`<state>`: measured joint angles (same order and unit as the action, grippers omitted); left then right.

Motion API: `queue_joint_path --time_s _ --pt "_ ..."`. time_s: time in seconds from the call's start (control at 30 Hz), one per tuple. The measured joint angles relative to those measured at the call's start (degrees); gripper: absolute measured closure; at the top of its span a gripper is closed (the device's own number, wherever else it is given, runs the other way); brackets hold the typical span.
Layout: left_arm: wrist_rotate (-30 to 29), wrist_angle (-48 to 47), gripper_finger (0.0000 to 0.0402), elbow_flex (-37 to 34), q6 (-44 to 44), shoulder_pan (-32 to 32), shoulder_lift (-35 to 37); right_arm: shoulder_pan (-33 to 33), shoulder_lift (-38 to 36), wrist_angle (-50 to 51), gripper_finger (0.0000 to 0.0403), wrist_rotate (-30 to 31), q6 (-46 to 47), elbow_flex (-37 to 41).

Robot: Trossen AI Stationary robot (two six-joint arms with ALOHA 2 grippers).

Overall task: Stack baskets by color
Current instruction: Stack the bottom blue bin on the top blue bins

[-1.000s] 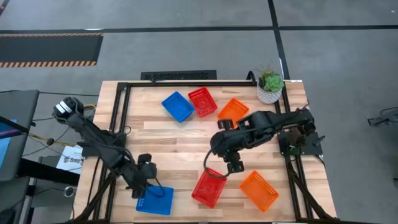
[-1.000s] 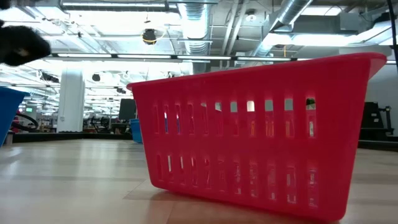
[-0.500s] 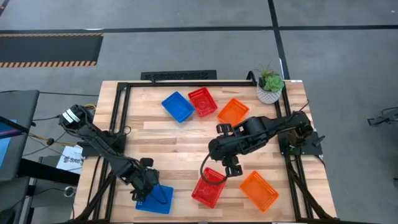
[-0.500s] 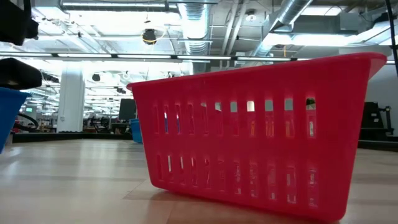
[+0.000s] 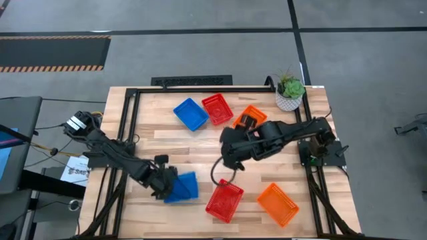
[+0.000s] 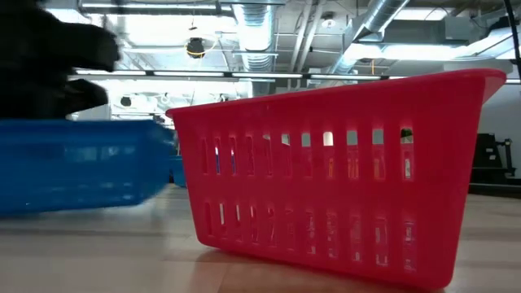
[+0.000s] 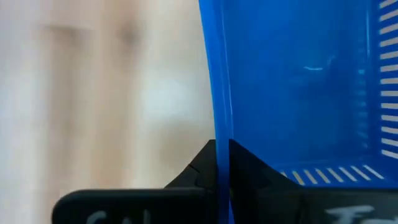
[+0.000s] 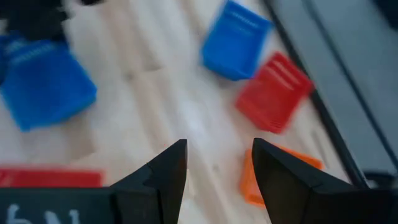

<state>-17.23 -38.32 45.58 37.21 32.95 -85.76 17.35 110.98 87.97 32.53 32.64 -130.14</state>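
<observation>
The left hand (image 5: 162, 185), pinched on the wall of a blue basket (image 5: 181, 188) near the bench's front-left, must carry it toward the far-edge blue basket (image 5: 191, 114); the right hand (image 5: 230, 162) hangs wide, empty.

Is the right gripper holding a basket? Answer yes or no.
No: in the right wrist view the right gripper has its fingers apart over bare wood, with nothing between them.

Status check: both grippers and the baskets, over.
Left gripper shut on near blue mesh plastic basket wall. Right gripper open, empty, mid-table. Red mesh basket sits just right of blue; nothing else close.
</observation>
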Motion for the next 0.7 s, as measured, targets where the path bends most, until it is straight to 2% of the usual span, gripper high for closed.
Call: queue_joint_path --time_s 0.13,0.23,0.33,0.47,0.7 --pt "-12.29 -0.11 0.0400 0.00 1.41 -4.17 0.00 -1.01 0.22 -1.57 0.0201 4.26 6.25 3.29" --pt "-25.16 -0.29 0.0401 -0.04 6.21 -6.64 -0.07 -1.52 0.08 -9.07 0.0201 6.28 6.83 7.19" --pt "-34.95 -0.68 0.0401 0.11 11.87 -8.54 -0.12 -1.82 0.24 -17.78 0.0201 10.78 6.80 10.51" --pt "-43.56 -0.91 0.0401 1.67 17.35 -10.66 -0.11 -1.75 0.17 -23.14 0.0201 20.10 8.65 12.67" --pt "-54.94 -1.81 0.0401 4.42 25.13 -14.04 2.29 -1.88 0.17 -20.42 0.0201 29.07 17.63 13.45"
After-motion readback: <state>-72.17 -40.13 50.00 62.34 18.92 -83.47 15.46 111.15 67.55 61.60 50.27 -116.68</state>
